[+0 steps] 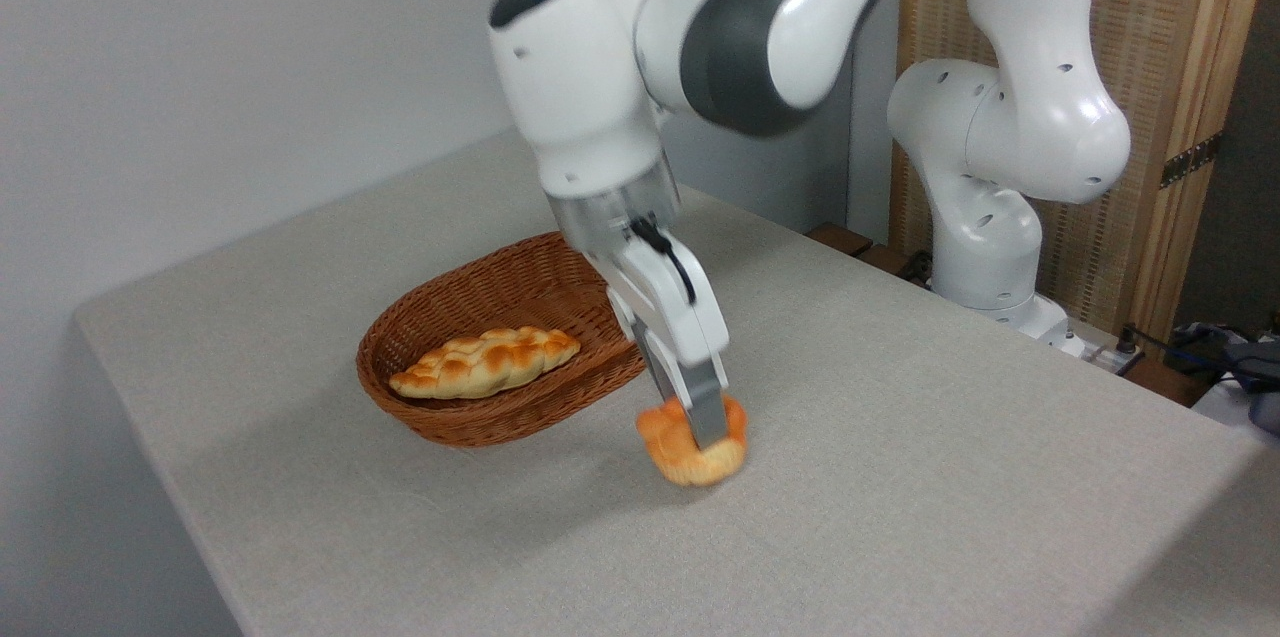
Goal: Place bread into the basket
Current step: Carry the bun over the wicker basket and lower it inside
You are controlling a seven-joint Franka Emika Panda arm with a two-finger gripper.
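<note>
Orange-golden and knotted, the bread point(692, 445) sits pinched between the fingers of my tool point(700, 427), which is closed on it from above; the near finger runs down over its top and hides the middle of the bun. I cannot tell for certain whether it rests on the grey counter point(900, 477) or hangs just clear of it, though the shadow beneath looks close and tight. It lies just beside the near right rim of the brown wicker basket point(470, 417), outside it. Inside the basket a long pale braided loaf point(485, 362) already fills the front left part, leaving the back and right side bare. To do this step well I would raise the bun straight up until it clearly clears the woven rim, then carry it left and back over that bare patch, keeping the wrist steady so the soft roll does not twist out of the narrow grip. I would lower it before opening, so it settles beside the loaf rather than bouncing off it or the wall.
</note>
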